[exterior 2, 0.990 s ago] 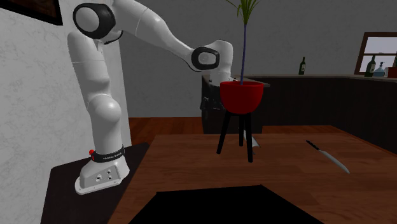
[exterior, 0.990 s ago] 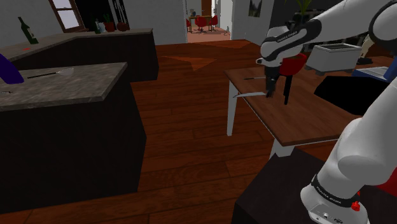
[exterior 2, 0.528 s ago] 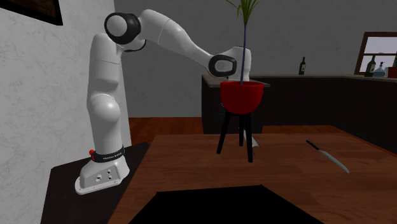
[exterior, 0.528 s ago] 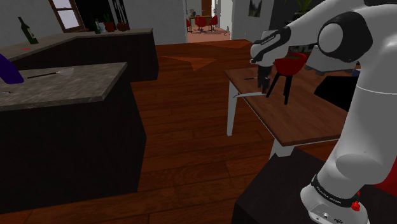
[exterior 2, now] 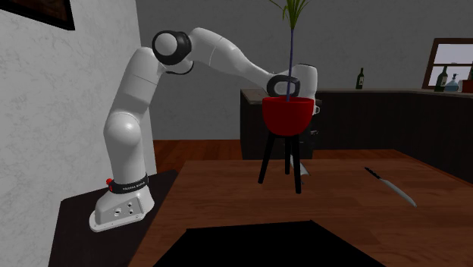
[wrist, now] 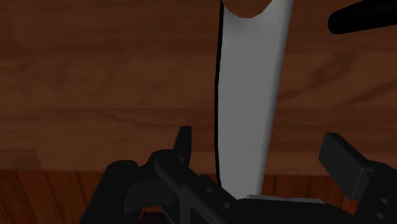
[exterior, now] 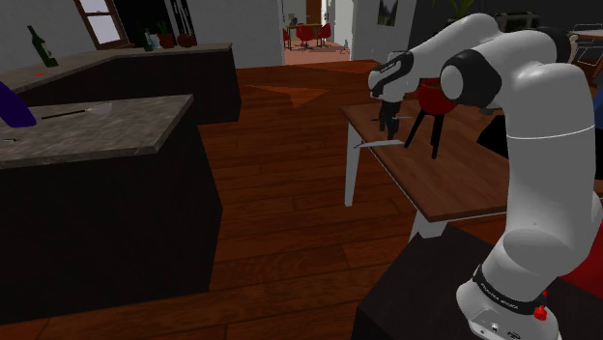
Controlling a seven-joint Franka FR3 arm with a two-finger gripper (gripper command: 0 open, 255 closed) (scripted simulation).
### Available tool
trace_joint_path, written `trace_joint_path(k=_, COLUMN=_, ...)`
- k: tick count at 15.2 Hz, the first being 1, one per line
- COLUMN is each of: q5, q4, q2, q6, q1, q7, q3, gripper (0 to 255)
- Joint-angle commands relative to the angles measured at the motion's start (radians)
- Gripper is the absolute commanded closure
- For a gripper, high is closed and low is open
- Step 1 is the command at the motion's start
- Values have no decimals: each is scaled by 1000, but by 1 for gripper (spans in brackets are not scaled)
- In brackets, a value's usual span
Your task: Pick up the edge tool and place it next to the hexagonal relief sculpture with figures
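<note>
End effector (wrist: pixel 262 145) released, hanging over the edge tool (wrist: pixel 249 95).
The tool lies flat on the wooden counter (wrist: pixel 95 76), directly beneath and between the spread fingers, touching neither. Its long axis runs straight ahead, square to the closing line. Pale grey broad blade, brown handle at the far end.

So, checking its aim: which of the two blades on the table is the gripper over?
The broad pale blade with the brown handle, under the gripper; the slim dark-handled knife lies apart.
</note>
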Motion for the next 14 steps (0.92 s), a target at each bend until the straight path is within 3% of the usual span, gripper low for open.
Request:
trace_joint_path(k=1, q5=11, q4=-2, q2=17, q6=18, q1=-5, q7=-9, q3=6, gripper=0)
trace_joint_path(k=5, q5=29, q4=-25, q2=45, q6=66, q1=-11, q7=-20, q3=17, gripper=0)
trace_joint_path(k=13, q5=29, q4=-25, q2=45, q6=66, q1=-11, q7=-20, q3=17, gripper=0)
trace_joint_path(k=14, q5=29, q4=-25, q2=45, q6=66, q1=-11, q7=-20, q3=17, gripper=255)
